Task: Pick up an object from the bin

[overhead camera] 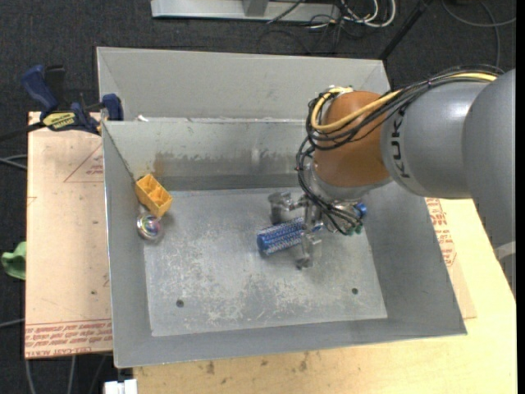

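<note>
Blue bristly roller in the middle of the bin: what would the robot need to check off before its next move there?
1. Gripper down at the right end of the blue roller: ok.
2. Roller actually gripped: cannot tell.
3. Roller apart from the yellow block and the shiny round thing at the left: ok.
4. Roller away from the walls of the bin: ok, it lies mid-floor.
5. Grey piece just behind the roller, loose thing or robot part: cannot tell.
</note>
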